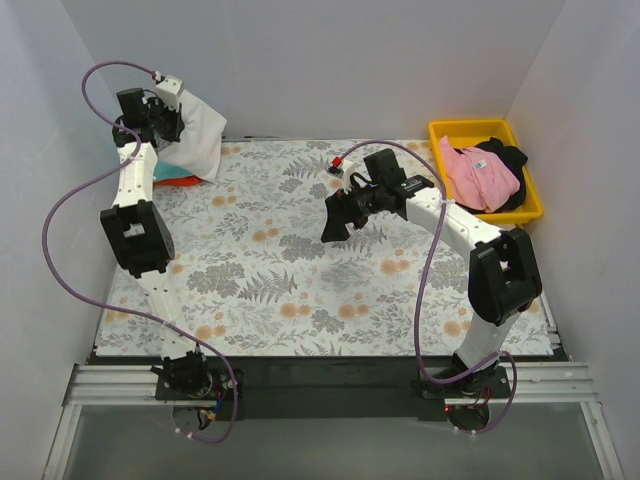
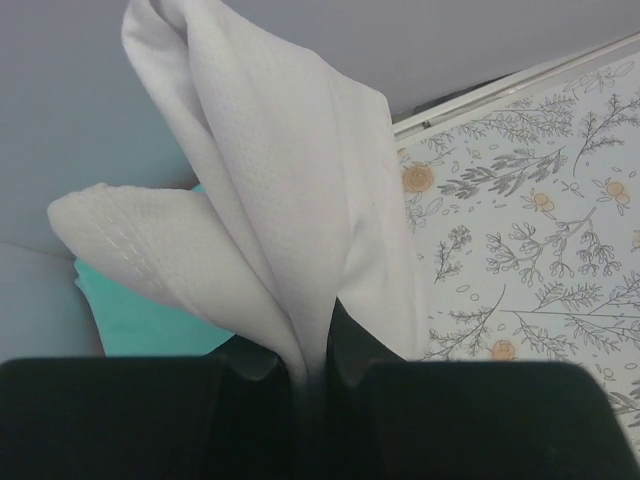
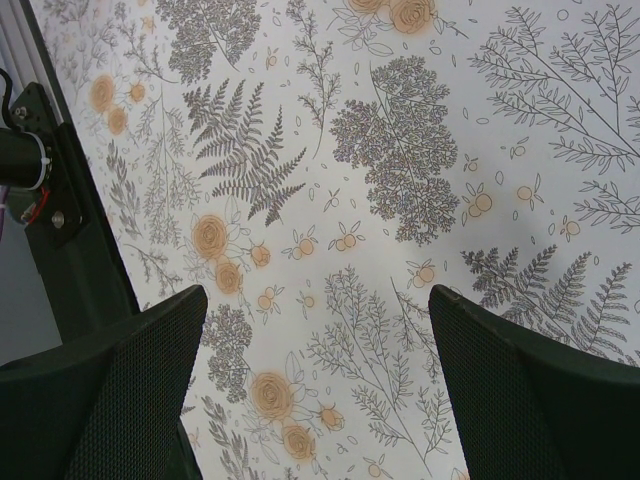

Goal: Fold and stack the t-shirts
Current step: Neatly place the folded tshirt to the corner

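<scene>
My left gripper (image 1: 172, 122) is shut on the white t-shirt (image 1: 201, 136) and holds it up at the far left corner; the cloth hangs in folds. In the left wrist view the white t-shirt (image 2: 270, 190) runs up from between the closed fingers (image 2: 370, 350). Under it lie a teal t-shirt (image 1: 172, 160) and an orange t-shirt (image 1: 176, 180); the teal one shows in the left wrist view (image 2: 140, 320). My right gripper (image 1: 336, 222) is open and empty above the middle of the table; its fingers (image 3: 520, 390) frame bare cloth. A pink t-shirt (image 1: 481, 176) and a black t-shirt (image 1: 512, 160) lie in the bin.
The yellow plastic bin (image 1: 474, 128) stands at the far right. The grey-and-orange floral table cloth (image 1: 300, 290) covers the table. White walls close in on the left, back and right. The left arm's base (image 3: 40, 180) shows in the right wrist view.
</scene>
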{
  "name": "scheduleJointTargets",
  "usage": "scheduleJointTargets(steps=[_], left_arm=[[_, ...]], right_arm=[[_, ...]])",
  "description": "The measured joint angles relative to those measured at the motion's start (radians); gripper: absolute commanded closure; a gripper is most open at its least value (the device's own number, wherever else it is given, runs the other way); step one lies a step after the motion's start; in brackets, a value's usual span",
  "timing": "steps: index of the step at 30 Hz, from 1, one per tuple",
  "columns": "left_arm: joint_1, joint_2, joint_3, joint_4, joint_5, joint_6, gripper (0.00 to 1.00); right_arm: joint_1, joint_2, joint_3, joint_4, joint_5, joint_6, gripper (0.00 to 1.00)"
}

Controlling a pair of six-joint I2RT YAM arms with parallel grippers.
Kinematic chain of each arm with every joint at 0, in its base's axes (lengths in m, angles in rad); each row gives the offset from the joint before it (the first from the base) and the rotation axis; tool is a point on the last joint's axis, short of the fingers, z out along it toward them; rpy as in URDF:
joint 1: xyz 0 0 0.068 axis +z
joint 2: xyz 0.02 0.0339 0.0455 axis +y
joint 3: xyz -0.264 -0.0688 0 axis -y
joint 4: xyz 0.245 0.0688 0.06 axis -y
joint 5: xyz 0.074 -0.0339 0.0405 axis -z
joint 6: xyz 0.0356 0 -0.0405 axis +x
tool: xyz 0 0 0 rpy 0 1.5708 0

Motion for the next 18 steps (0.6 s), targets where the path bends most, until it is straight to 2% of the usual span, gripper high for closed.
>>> scheduleJointTargets(steps=[12, 18], left_arm=[[0.029, -0.006, -0.003, 0.028, 0.007, 0.038, 1.00], [0.043, -0.002, -0.051, 0.109, -0.031, 0.059, 1.00]], right_arm=[[0.000, 0.021, 0.000, 0.000, -0.007, 0.000, 0.03], [0.000, 0.026, 0.000, 0.000, -0.011, 0.000, 0.03]])
